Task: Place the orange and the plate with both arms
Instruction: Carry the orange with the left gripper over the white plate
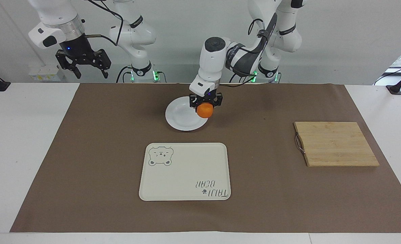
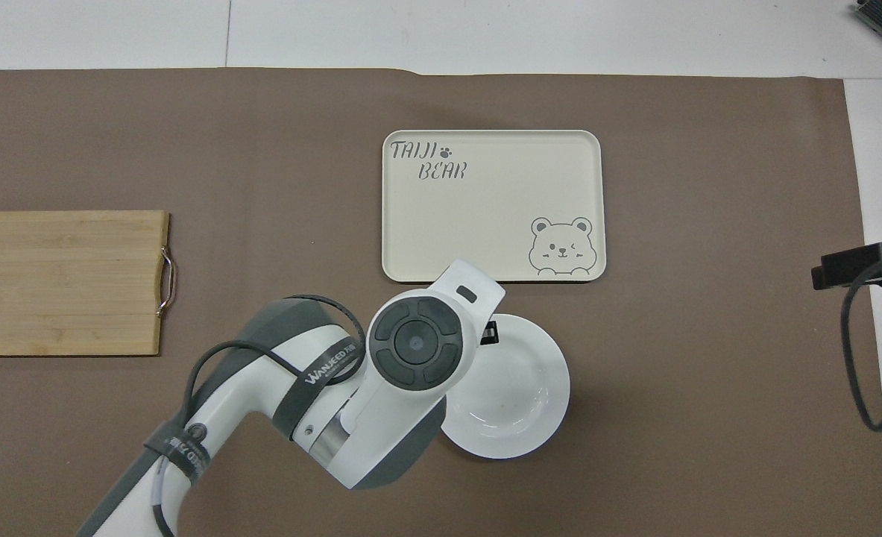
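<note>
Left gripper [image 1: 205, 103], fingers clamped on the small bright orange [image 1: 204, 110], hangs over the glossy white round plate's [image 1: 181, 117] rim, needing a centred lowering next, while the open-fingered right gripper [image 1: 84, 64] waits aloft.

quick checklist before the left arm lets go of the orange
1. Orange gripped in the left pincer: ok.
2. Orange over the plate: not ok, it hangs over the plate's rim on the left arm's side, not the middle.
3. Orange low enough to release: cannot tell, it looks raised above the plate.
4. Plate bare and flat on the brown mat: ok.
5. Right pincer out of the way: ok, open and raised above the right arm's end of the table, waiting.
6. Tray untouched, farther from the robots than the plate: ok.
</note>
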### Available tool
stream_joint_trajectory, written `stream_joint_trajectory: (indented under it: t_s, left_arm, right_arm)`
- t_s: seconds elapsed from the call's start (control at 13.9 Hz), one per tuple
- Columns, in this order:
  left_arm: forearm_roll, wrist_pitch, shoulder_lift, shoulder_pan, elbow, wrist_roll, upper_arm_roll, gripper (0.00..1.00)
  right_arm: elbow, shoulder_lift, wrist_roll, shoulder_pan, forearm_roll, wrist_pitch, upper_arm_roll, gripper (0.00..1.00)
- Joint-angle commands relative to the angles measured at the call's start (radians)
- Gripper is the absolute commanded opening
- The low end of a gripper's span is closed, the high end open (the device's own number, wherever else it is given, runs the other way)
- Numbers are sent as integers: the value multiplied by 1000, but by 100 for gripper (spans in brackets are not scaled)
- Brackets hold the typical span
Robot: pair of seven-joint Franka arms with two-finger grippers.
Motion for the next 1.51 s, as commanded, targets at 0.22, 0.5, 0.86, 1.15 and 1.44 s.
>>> stream_joint_trajectory:
  t_s: [0.22,0.5,0.86,1.15,1.44]
  left_arm:
    - [-12,107,88,-119,-6,-117,18,0]
    - [-12,222,139,-179,-55,-217,19,0]
    - [-9,228,134,-183,-92,-205,20,75]
    - [-6,173,89,-167,-80,-205,25,100]
    - [-6,116,21,-114,-51,-194,29,100]
  right_arm:
    - [-19,-16,9,-7,-9,6,4,100]
    - [-19,-16,9,-7,-9,6,4,100]
    - [-19,-16,9,-7,-9,6,4,100]
    - [-19,-16,9,-7,-9,6,4,100]
    - [-19,-16,9,-7,-9,6,4,100]
